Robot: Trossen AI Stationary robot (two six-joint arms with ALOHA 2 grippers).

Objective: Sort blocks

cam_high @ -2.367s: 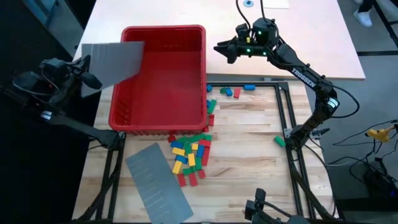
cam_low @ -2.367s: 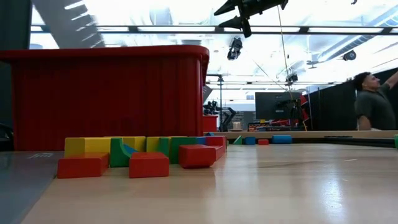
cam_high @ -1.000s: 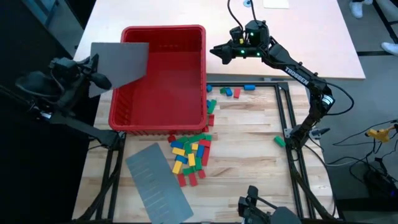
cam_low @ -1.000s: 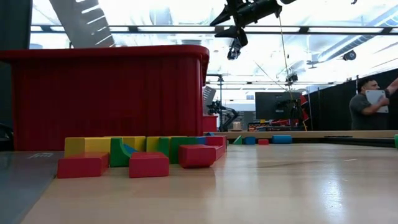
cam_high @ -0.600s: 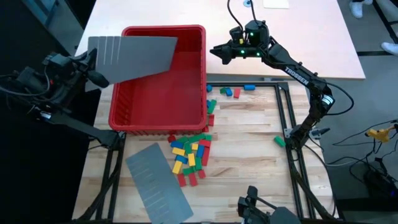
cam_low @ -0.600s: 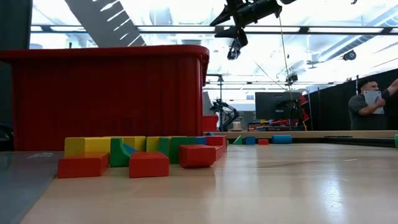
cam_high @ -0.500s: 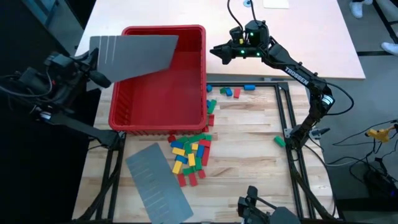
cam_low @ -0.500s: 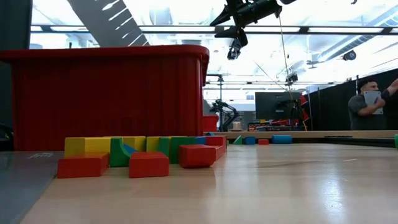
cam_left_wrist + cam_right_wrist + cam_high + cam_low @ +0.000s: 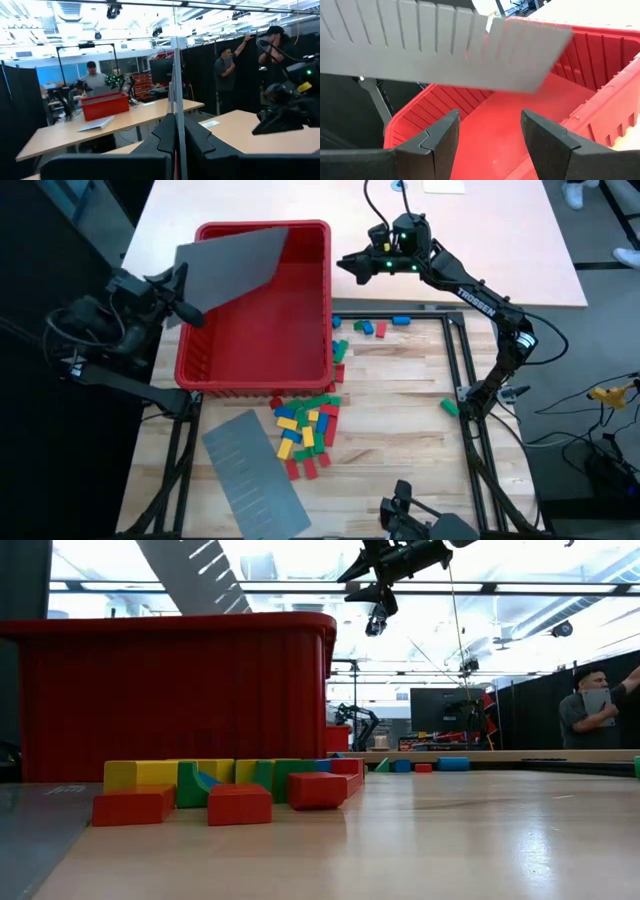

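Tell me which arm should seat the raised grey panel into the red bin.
The left. Its gripper already grips the grey slotted panel above the red bin. The right gripper hovers open beside the bin's far corner, holding nothing.

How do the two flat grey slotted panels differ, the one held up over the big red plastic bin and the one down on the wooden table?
The flat grey slotted panel over the bin is gripped edge-on by the left gripper and held in the air above the big red plastic bin. The flat grey slotted panel on the table lies flat, untouched, beside the pile of coloured blocks. Both are grey sheets with slots cut along an edge.
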